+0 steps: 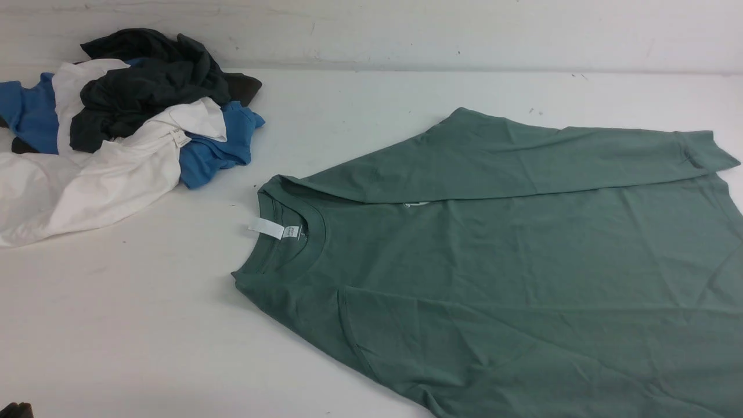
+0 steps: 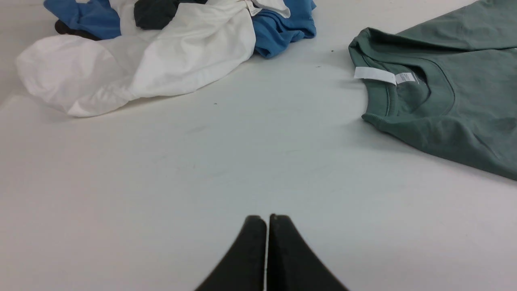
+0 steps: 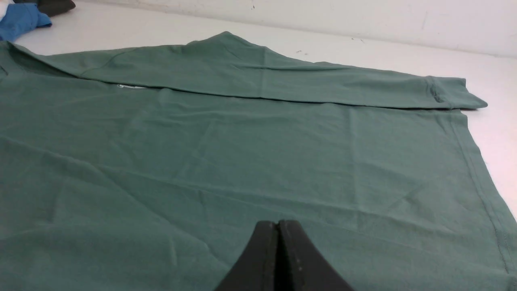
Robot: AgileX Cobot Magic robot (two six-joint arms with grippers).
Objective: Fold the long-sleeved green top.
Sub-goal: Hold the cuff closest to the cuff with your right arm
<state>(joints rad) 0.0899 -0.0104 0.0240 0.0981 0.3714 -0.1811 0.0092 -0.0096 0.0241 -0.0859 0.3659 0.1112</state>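
Green long-sleeved top [image 1: 522, 261], spread on surface [image 1: 145, 325] toward its right edge, near side cut off by frame, white neck label [image 1: 267, 229] blank, smaller tag [image 1: 295, 232] illegible, white mark [image 1: 415, 204] mostly hidden under far sleeve [image 1: 522, 157], left fingers [image 2: 258, 230] pressed together over bare surface, right fingers [image 3: 270, 234] likewise above top.

It looks like a test lab: a bare white counter [image 1: 145, 325] with tiny dark specks, a plain white wall [image 1: 406, 29] behind, a clothes heap [image 1: 116, 128] at ten o'clock, a green top [image 1: 522, 261] at four o'clock.
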